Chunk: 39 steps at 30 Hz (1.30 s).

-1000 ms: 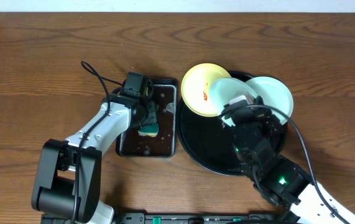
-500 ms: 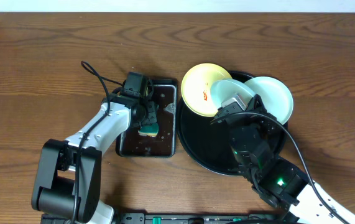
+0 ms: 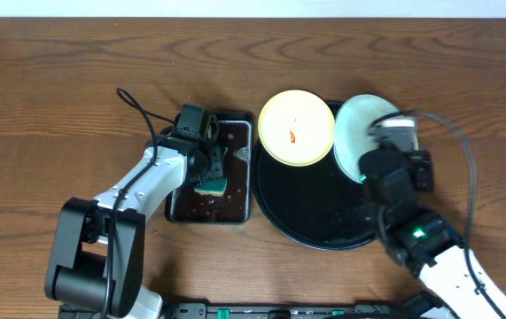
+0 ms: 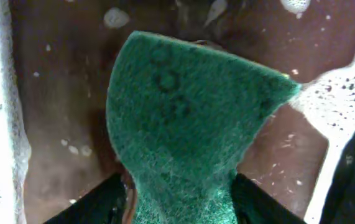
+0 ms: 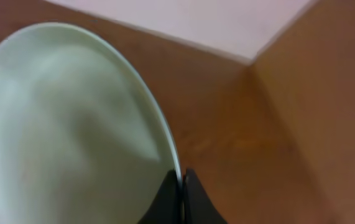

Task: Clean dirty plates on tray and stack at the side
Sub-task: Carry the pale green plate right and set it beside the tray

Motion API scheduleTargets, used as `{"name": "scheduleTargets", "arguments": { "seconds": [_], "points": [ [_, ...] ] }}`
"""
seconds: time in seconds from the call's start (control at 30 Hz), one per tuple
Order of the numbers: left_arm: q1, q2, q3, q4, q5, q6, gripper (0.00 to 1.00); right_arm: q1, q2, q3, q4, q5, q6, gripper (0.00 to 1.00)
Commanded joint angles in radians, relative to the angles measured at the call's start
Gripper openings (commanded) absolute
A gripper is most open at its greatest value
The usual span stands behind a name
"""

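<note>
A pale blue-white plate (image 5: 71,124) is pinched at its rim by the right pincer (image 5: 179,190), whose two dark fingers close on the thin edge. The plate stands tilted, and in the wrist view its hollow face spreads away to the left of the fingers. From overhead it hangs over the far right part of the round black tray (image 3: 297,217), just ahead of that pincer. Whether a second pale plate lies hidden behind it I cannot tell; only one shows clearly.

The pale yellow plate (image 3: 296,129), with a red smear at its centre, lies flat to the left of the right pincer, on the tray's far left rim and just beside the held plate.

The left pincer (image 4: 180,208) is opening around a green sponge (image 4: 189,124) — a finger on either side of its narrow base. Beneath it is the rectangular black tray (image 4: 59,93), wet and edged with foam, on the wooden surface (image 3: 58,89).
</note>
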Motion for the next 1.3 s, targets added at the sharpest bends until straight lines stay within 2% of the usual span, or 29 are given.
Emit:
{"name": "scheduleTargets", "arguments": {
  "seconds": [0.0,0.17,0.2,0.23,0.27,0.3,0.6,0.63,0.67,0.73,0.8,0.87,1.27],
  "points": [
    [0.003,0.013,-0.011,-0.006,-0.005,0.010,0.57,-0.131,0.001,0.019,-0.045,-0.195,0.307,0.01],
    [0.003,0.013,-0.025,-0.002,-0.005,0.010,0.57,-0.304,0.000,0.019,-0.054,-0.409,0.321,0.01],
    [0.003,0.013,-0.032,0.003,-0.005,0.010,0.50,-0.328,0.000,0.019,-0.055,-0.430,0.321,0.01],
    [0.003,0.013,-0.040,0.010,-0.005,0.010,0.36,-0.349,0.000,0.019,-0.056,-0.450,0.322,0.01],
    [0.003,0.013,-0.046,0.013,-0.005,0.010,0.13,-0.373,0.000,0.019,-0.058,-0.475,0.322,0.01],
    [0.003,0.013,-0.050,0.013,-0.005,0.010,0.08,-0.393,0.000,0.019,-0.059,-0.498,0.322,0.01],
    [0.003,0.005,-0.021,0.032,-0.006,0.052,0.08,-0.592,0.000,0.019,-0.091,-0.593,0.449,0.01],
    [0.004,0.001,-0.014,0.031,-0.005,0.055,0.13,-0.616,0.000,0.019,-0.089,-0.601,0.463,0.01],
    [0.004,-0.006,-0.008,0.030,-0.005,0.055,0.28,-0.642,0.000,0.019,-0.085,-0.610,0.476,0.01],
    [0.004,-0.021,-0.002,0.029,-0.005,0.055,0.51,-0.693,0.000,0.019,-0.083,-0.620,0.508,0.01],
    [0.004,-0.038,-0.002,0.025,-0.005,0.055,0.63,-0.750,0.005,0.019,-0.083,-0.620,0.536,0.01],
    [0.004,-0.054,-0.002,0.015,-0.005,0.055,0.66,-0.805,0.021,0.019,-0.088,-0.621,0.566,0.01],
    [0.003,-0.065,-0.039,-0.048,-0.005,0.054,0.67,-1.096,0.274,0.019,-0.071,-0.713,0.744,0.01]
  ]
}}
